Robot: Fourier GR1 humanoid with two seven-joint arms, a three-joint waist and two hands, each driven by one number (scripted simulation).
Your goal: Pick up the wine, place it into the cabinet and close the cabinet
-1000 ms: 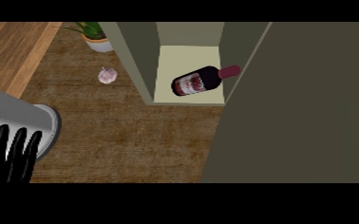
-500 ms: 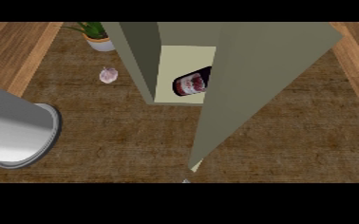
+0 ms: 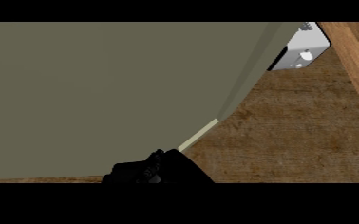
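Note:
The olive-grey cabinet door fills most of the head view, and its pale edge runs down toward the bottom middle. A black hand, which I take for my right one, sits at the door's lower edge, right against it. The wine bottle and the inside of the cabinet are hidden behind the door. My left hand does not show.
The brown counter top shows at the right. A white and grey appliance with round knobs stands at the top right corner. A lighter wooden strip runs beside it.
The cabinet door has swung across and now covers the wine bottle, the shelf, the plant and the left side. The grey cylinder has left the view and a black hand appears at the bottom.

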